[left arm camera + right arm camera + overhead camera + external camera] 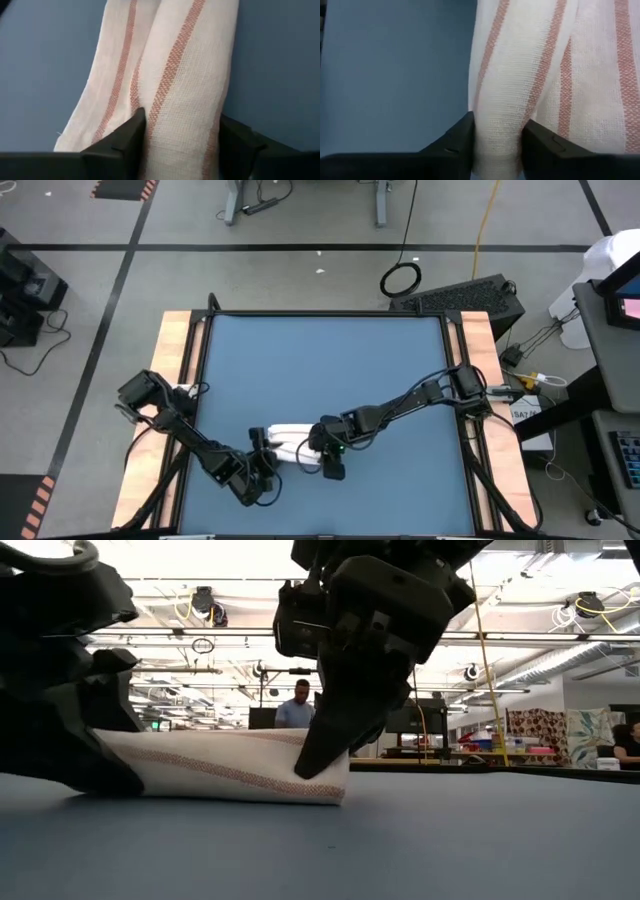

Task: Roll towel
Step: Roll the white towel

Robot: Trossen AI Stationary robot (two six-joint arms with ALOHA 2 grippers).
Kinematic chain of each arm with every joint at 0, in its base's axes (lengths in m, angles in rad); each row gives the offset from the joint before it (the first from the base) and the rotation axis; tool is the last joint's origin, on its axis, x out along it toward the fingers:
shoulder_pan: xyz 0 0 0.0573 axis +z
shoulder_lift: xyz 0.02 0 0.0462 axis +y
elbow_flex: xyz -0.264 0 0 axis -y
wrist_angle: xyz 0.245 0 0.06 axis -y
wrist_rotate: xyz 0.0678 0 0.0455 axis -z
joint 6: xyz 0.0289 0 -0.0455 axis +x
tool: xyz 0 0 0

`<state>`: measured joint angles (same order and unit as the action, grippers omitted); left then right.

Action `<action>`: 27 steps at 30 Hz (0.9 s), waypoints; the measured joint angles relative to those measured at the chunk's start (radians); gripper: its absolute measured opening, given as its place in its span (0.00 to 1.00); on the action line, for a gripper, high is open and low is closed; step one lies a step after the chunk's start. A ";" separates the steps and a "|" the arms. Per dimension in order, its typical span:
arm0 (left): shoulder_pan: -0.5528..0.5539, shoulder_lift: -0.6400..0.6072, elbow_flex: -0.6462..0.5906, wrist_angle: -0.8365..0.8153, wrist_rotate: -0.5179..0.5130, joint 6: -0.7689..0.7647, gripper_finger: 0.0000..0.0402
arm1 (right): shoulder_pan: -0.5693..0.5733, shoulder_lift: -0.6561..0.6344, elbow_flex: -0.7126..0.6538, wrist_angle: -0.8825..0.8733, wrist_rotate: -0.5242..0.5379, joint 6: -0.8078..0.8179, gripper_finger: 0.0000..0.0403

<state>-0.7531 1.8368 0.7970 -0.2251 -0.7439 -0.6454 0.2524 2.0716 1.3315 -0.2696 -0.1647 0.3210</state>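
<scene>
The towel [290, 440], white with reddish stripes, lies rolled into a short thick roll on the blue table [330, 360], near the front edge. In the low view the roll [220, 770] rests lengthwise on the tabletop. My left gripper [262, 458] is at the roll's left end, with its fingers on both sides of the roll [182, 122]. My right gripper [325, 452] is at the roll's right end, closed on one lobe of the cloth [497, 122]. My left gripper has the thicker part of the roll, at its left end [185, 100], between its two fingers [127, 142]; both touch the cloth. It comes slanting down from the near left, pointing along the roll. The roll lies on the table. My right gripper pinches one rolled lobe at the towel's right end [500, 100] between its two fingers [457, 140], several layers thick. It slants down from the far right, pointing along the roll. The rest of the roll [600, 75] lies beside the outer finger, on the table.
Blue tabletop lies bare to the far side [330, 350] and to the right of the roll [420, 470]. Wooden rails [175, 350] border the table's left and right. People stand in the room far behind the table [297, 705].
</scene>
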 joint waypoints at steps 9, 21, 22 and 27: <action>0.002 -0.034 -0.001 -0.056 0.037 -0.139 0.35 | 0.076 -0.091 -0.006 -0.072 0.266 -0.124 0.56; 0.002 -0.035 -0.002 -0.060 0.050 -0.143 0.34 | 0.284 -0.055 -0.002 0.066 0.760 -0.160 0.65; 0.002 -0.035 -0.002 -0.061 0.052 -0.143 0.34 | 0.292 -0.047 -0.002 0.078 0.791 -0.161 0.65; 0.002 -0.035 -0.002 -0.060 0.053 -0.143 0.34 | 0.292 -0.004 -0.001 0.142 0.850 -0.160 0.63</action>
<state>-0.7513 1.8023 0.7952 -0.2848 -0.6914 -0.7883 0.5446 2.0680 1.3308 -0.1279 0.6853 0.1608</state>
